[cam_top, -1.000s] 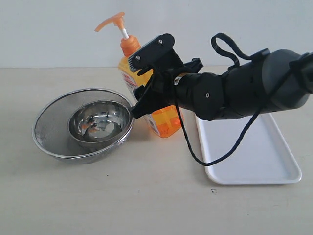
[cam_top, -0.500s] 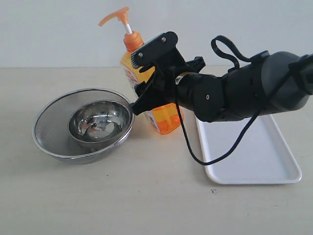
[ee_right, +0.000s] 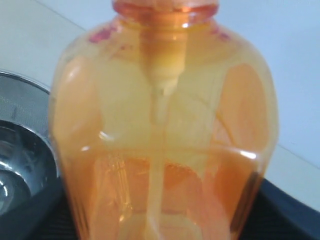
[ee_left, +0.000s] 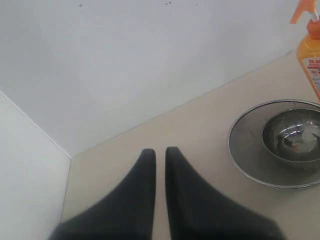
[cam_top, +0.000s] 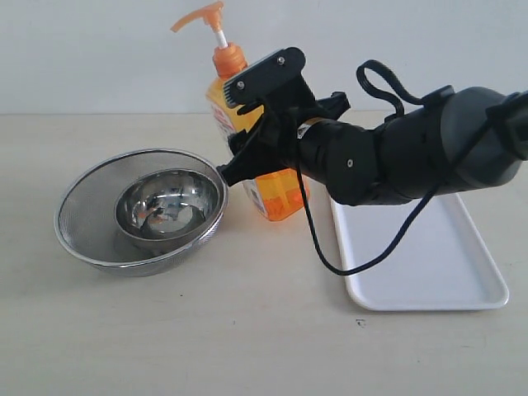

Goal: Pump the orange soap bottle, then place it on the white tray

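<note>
Right gripper (cam_top: 252, 124) pinches the soap bottle (cam_top: 279, 196) round its body, tilted, just beside the tray (cam_top: 429, 272), likely ready to carry it across. Left gripper (ee_left: 160, 165) sits aside, fingers nearly together, empty.

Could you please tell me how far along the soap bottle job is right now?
Done: whether it was pumped cannot be told; the pump head stands raised. In hand: the right gripper holds the orange soap bottle, tilted, beside the steel bowl. Left: setting it on the white tray.
</note>
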### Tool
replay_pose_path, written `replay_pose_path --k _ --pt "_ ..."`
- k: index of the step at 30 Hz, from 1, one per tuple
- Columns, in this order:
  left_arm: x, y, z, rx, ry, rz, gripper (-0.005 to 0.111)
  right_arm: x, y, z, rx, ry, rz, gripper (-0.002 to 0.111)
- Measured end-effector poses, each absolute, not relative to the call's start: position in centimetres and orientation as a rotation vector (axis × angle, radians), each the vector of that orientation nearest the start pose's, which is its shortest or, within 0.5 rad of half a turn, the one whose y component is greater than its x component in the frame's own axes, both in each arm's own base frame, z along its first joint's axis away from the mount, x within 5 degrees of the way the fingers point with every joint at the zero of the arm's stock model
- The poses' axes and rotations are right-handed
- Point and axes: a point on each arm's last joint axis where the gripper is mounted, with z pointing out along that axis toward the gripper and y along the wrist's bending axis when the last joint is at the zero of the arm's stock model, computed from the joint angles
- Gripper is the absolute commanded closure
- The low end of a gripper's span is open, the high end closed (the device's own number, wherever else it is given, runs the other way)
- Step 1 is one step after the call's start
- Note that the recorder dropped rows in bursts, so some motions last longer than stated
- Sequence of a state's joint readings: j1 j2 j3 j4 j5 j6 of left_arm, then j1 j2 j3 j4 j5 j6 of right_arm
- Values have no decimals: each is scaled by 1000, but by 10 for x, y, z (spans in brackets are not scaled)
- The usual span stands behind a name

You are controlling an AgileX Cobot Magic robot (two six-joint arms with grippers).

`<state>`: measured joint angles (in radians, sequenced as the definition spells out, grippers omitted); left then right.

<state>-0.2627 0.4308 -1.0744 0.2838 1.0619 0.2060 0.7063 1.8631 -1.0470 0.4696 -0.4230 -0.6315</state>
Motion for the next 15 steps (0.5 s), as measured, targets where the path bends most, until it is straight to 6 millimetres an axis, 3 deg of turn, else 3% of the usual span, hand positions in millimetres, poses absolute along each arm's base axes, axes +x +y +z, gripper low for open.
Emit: replay_pose_path --k 5,15 --pt "21 17 432 402 1841 290 102 318 248 204 -704 1771 168 108" --pt "21 17 432 402 1841 290 102 314 245 230 -655 1708 184 108"
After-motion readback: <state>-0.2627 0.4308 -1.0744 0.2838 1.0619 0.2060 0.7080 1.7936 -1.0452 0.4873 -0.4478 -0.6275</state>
